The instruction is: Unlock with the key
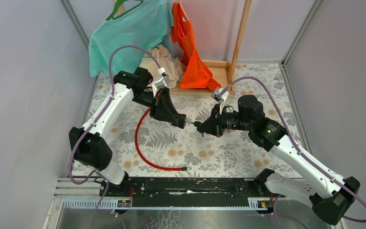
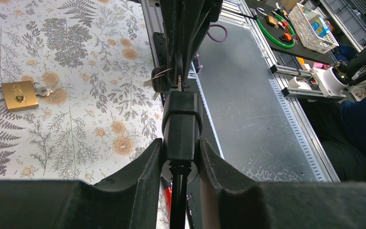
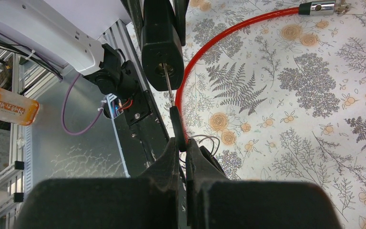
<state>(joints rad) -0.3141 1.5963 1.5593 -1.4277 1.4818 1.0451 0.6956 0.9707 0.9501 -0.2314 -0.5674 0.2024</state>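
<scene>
Clearly the two arms meet in mid-air at the centre of the top view so that the key can go into the lock. The left gripper (image 2: 181,155) has its fingers (image 2: 140,169) pressed tight on the black lock body (image 2: 181,121), holding it lifted off the floral surface (image 1: 228,152) with the keyhole face turned toward the other arm. The red cable (image 1: 135,136) trails from it down to the surface. The right gripper (image 3: 182,150) pinches the dark head of the key (image 3: 175,119) between closed fingers. The blade lies along the lock's axis, and its tip seems just inside the keyway in the upper middle of the right wrist view. Holding the lock firm likely keeps it from twisting when the key turns. A brass padlock (image 2: 16,95) lies at the left of the left wrist view, well apart.
</scene>
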